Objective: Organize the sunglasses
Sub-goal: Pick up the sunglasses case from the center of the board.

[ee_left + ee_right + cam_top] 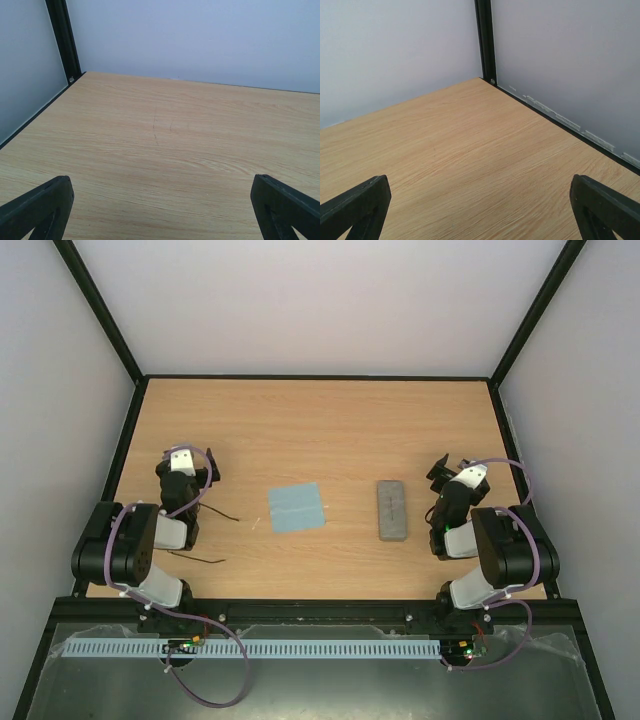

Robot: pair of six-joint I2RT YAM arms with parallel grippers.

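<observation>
The sunglasses (222, 512) show only as thin dark curved lines on the table beside my left arm; a second thin line (206, 560) lies nearer the front, and the rest is hidden under the arm. My left gripper (190, 453) is open and empty, behind the sunglasses, facing the far wall. In the left wrist view my left gripper (160, 185) is wide open over bare wood. My right gripper (447, 466) is open and empty at the right side, and the right wrist view (480, 185) shows only bare wood between its fingers.
A light blue square cloth (296, 507) lies flat at the table's middle. A closed grey oblong case (393, 510) lies to its right, near my right arm. Black frame posts (485, 40) and white walls enclose the table.
</observation>
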